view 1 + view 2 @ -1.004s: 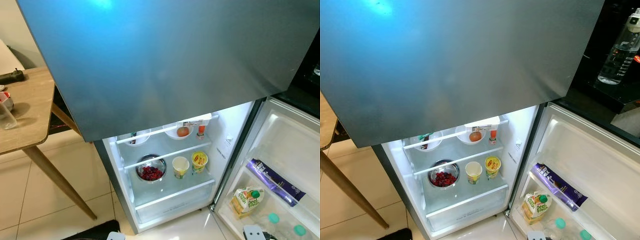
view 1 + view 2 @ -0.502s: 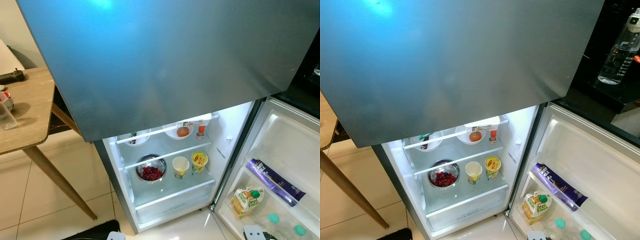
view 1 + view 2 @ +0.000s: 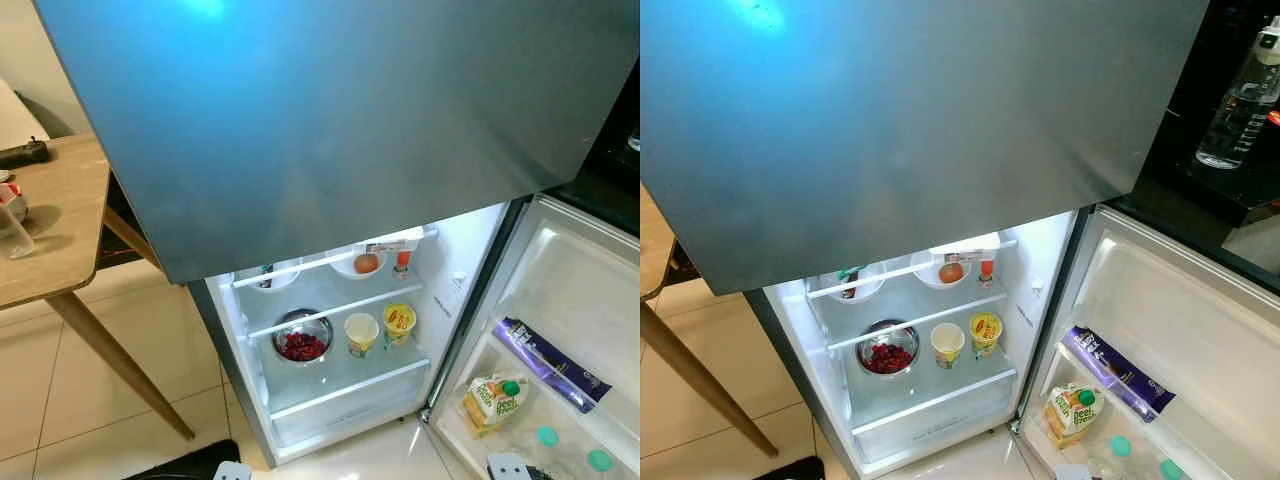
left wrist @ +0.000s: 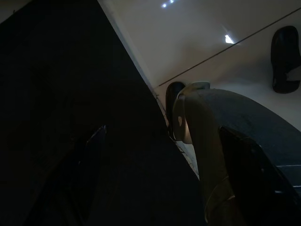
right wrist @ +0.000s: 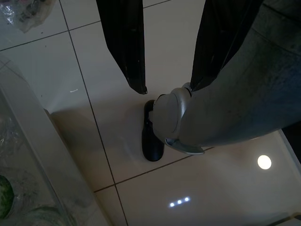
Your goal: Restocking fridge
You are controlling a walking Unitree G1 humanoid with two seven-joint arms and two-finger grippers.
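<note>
Both arms hang idle. Right gripper (image 5: 164, 89) fingers spread, empty, over floor tile; left gripper state can't tell. Fridge (image 3: 340, 370) shelves lie ahead, door bins on the right arm's side.

The middle fridge shelf (image 3: 340, 303) carries a berry bowl (image 3: 302, 337) and two cups (image 3: 362, 332).

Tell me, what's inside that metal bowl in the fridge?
The metal bowl on the lower shelf holds dark red pieces, perhaps berries. Whatever lies beneath that top layer is covered.
</note>
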